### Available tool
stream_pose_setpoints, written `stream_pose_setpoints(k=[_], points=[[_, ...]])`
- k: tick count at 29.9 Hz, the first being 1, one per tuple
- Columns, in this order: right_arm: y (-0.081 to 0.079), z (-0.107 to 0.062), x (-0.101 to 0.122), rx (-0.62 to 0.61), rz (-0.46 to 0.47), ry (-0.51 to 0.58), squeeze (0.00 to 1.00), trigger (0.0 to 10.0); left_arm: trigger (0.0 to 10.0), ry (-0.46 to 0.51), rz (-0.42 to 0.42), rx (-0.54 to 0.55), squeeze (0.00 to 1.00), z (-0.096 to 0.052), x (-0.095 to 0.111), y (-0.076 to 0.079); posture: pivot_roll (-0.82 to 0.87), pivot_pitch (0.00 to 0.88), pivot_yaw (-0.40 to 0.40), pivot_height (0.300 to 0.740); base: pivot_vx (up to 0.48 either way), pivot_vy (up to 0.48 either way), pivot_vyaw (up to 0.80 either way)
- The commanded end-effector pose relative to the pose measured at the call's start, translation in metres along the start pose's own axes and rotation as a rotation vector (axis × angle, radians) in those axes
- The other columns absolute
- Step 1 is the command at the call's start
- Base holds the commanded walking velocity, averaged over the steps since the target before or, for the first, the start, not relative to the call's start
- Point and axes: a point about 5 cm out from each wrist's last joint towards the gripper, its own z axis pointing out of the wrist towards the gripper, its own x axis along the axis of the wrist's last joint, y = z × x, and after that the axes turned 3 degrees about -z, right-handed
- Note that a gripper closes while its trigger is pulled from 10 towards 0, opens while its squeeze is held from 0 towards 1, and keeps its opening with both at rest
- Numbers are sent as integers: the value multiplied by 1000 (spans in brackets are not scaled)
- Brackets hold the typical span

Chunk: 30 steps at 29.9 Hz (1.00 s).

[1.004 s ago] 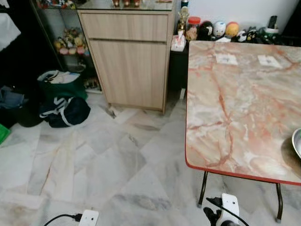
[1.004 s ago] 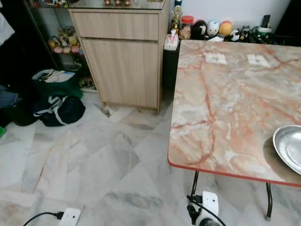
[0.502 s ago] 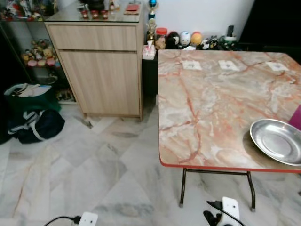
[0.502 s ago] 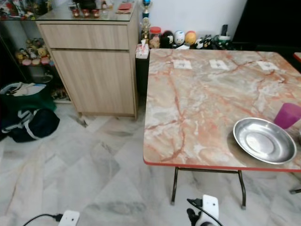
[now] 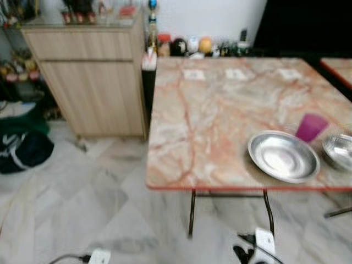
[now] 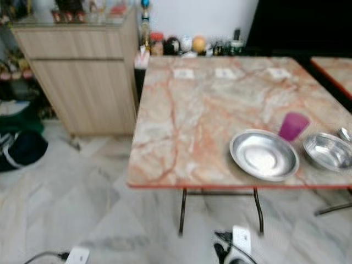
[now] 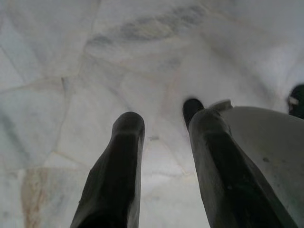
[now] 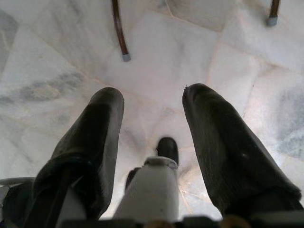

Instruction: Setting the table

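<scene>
Camera swung right; plate (image 6: pixel 264 154) on table, both pincers (image 8: pixel 152 142) apart, well below.

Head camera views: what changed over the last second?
The camera swung right, so the table slid left in frame, bringing the steel plate and purple cup fully into sight, and the steel bowl partly. Nothing was grasped or released; the tableware itself did not move.
</scene>
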Motion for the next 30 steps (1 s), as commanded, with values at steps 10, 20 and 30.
stream_pose_setpoints(k=[10, 20, 30], points=[[-5, 1, 3, 4, -15, 14, 0, 10000, 10000, 4, -18, -20, 0, 3, 8, 14, -63, 0, 14, 740, 0, 0, 0], [-6, 1, 5, 32, -68, 40, 0, 10000, 10000, 18, -42, -17, 0, 2, 4, 17, -13, 0, -14, 740, 0, 0, 0], [10, -4, -1, -27, 21, 65, 0, 10000, 10000, 18, 27, -51, 0, 0, -1, 20, -39, 0, 4, 740, 0, -87, 0]])
